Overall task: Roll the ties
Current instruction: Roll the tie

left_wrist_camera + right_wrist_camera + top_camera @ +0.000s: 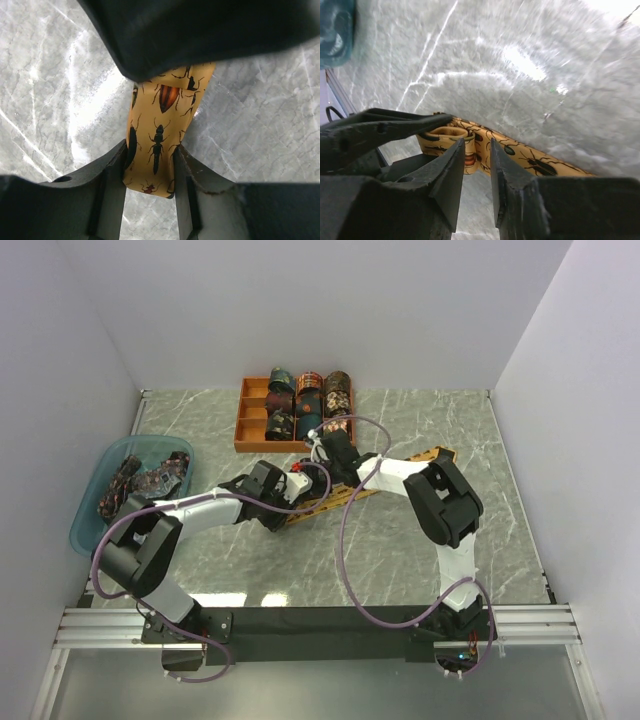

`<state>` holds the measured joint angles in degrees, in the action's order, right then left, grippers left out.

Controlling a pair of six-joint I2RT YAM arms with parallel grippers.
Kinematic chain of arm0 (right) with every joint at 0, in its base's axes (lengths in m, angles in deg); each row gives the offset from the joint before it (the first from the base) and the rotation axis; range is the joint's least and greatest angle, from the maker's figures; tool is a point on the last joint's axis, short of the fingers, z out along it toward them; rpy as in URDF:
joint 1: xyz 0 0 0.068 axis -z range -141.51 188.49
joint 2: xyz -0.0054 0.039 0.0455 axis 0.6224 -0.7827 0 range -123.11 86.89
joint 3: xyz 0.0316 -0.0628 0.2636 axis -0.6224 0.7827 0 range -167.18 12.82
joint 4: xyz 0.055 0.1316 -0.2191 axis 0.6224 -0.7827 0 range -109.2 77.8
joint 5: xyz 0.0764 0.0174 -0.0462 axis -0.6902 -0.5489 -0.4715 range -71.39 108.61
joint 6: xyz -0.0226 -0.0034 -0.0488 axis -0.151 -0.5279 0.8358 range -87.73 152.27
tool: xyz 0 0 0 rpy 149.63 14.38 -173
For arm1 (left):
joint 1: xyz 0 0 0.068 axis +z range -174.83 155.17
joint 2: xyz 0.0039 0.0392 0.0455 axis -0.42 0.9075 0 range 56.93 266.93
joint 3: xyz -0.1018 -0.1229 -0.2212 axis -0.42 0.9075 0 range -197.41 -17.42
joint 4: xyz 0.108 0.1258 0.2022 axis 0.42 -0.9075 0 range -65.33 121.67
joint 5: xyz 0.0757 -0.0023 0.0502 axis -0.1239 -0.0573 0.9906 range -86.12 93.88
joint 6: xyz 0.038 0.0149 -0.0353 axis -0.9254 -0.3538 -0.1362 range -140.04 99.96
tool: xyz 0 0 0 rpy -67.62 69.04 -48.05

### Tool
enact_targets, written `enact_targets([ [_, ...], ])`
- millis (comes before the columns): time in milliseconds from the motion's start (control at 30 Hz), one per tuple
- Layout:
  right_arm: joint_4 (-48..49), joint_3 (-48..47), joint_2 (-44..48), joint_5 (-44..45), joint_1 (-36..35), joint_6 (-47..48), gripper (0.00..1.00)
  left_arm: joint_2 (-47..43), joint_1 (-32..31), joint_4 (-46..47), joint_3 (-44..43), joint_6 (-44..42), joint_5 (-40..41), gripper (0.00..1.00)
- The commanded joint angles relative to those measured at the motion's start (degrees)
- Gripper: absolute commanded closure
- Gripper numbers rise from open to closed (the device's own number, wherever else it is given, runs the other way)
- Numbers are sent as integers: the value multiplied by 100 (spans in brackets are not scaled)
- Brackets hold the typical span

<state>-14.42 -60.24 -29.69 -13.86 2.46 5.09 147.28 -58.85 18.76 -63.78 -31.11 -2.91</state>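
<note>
- Orange tray (240,430): stands at the far side of the grey marbled table (420,420) and is divided into compartments. Rolled ties (308,405) sit upright in rows in its middle and right-hand compartments, among them teal, dark red and brown-gold rolls.
- Blue basin (88,525): translucent, at the left edge of the table and well apart from the tray. It holds loose ties (150,480), dark and patterned, lying in a heap rather than rolled.
- Mustard tie (312,508): lies flat on the table in front of the tray. It runs diagonally from near the centre towards the right and passes under both arms.
  - Its print shows dark beetles and other insects, one with an orange-red body (167,97).
  - No writing can be made out on it.
  - In the right wrist view the near end of the tie (520,152) curls into a small loop.
- Left gripper (151,155): its jaws are closed in on the narrow end of the mustard tie. The fabric fills the gap and touches both fingers (115,170).
- Right gripper (476,145): its jaws stand narrowly apart with nothing clamped between them. The tips are just beside the curled end of the tie.
</note>
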Motion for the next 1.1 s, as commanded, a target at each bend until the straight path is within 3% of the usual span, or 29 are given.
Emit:
enact_targets([
  [0,-24,-77,363,-22,44,108,66,-131,-52,25,111,-185,-376,58],
  [433,213,388,372,-304,-62,-15,66,36,-52,-186,67,-352,-543,59],
  [600,213,468,311,-426,-88,-68,76,45,-52,-195,49,-308,-438,57],
  [733,467,556,328,-445,-141,-165,78,71,-52,-212,32,-317,-464,57],
  [900,389,643,671,-67,-71,-182,76,106,-52,-248,23,-308,-446,57],
  [1067,582,845,1040,-57,96,-349,64,80,-52,-247,23,-290,-446,57],
])
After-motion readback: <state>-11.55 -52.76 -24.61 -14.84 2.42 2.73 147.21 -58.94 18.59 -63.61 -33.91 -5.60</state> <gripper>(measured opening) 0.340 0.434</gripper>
